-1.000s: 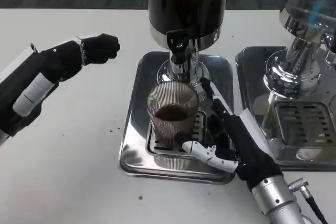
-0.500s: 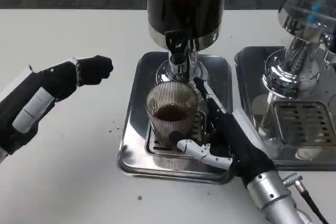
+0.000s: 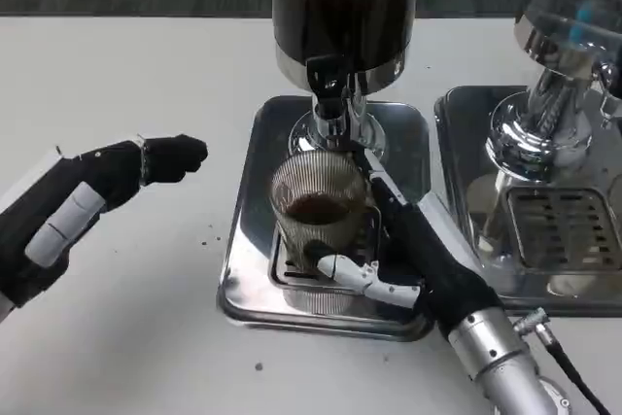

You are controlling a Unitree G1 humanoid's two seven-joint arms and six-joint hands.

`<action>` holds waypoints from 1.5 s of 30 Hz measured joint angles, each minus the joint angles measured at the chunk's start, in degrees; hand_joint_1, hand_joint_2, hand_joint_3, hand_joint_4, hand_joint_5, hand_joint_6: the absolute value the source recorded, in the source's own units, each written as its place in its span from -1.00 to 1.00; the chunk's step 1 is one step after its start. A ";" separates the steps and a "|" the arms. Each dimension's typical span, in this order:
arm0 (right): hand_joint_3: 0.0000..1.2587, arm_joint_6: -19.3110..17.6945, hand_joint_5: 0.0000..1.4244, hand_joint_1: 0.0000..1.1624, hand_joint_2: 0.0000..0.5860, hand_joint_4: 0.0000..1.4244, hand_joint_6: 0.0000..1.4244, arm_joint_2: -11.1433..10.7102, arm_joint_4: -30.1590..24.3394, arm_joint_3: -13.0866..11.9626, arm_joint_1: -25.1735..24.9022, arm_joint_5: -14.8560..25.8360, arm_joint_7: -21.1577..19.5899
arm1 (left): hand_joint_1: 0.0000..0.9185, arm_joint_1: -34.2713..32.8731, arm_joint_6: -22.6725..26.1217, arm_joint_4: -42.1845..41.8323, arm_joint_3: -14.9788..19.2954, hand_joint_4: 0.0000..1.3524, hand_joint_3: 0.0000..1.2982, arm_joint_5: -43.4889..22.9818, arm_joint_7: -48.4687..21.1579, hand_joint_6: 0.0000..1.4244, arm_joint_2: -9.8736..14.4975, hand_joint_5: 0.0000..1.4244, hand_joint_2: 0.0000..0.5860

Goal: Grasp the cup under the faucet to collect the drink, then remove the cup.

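Fingers (image 3: 347, 270) of right hand (image 3: 413, 259) open beside the cup (image 3: 319, 211): one white finger across its near base, dark ones up its far-right side, looks like contact, but cup not yet gripped. Cup sits between those fingers, upright on the drip grate, directly below the faucet (image 3: 328, 94), dark drink in the bottom part. Just beyond the fingertips is the steel tray (image 3: 248, 240) under the dispenser (image 3: 345, 7). Left hand (image 3: 117, 177) well off to the left of the cup, over the table (image 3: 126, 75), fingers curled in on nothing.

Step, my read: collecting done or nearly, cup hold yet to be secured. Next move needs a firm squeeze, then draw cup toward the robot, clear of the faucet, kept level to avoid spilling.

Count: one cup, two dispensers, second dispenser (image 3: 564, 36) beyond right hand, two trays, two hands.
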 measured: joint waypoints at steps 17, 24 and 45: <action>-1.00 2.72 -0.88 -0.01 -0.25 -1.00 -0.65 1.61 0.97 1.56 -1.80 -2.42 -2.71 | -1.00 0.92 0.00 -0.02 0.05 -0.57 -0.40 0.01 0.75 -0.70 0.38 -0.66 -0.60; -0.88 4.03 -0.76 0.01 -0.26 -0.87 -0.52 2.11 0.96 2.14 -2.52 -3.50 -4.67 | -1.00 1.69 0.01 -0.30 0.05 -0.54 -0.38 0.01 0.78 -0.68 0.56 -0.63 -0.58; -0.46 3.58 -0.32 0.05 -0.23 -0.40 -0.03 3.72 1.68 4.05 -1.40 -7.70 -15.61 | -1.00 1.84 0.03 -0.62 -0.08 -0.47 -0.37 0.02 1.12 -0.64 0.99 -0.59 -0.39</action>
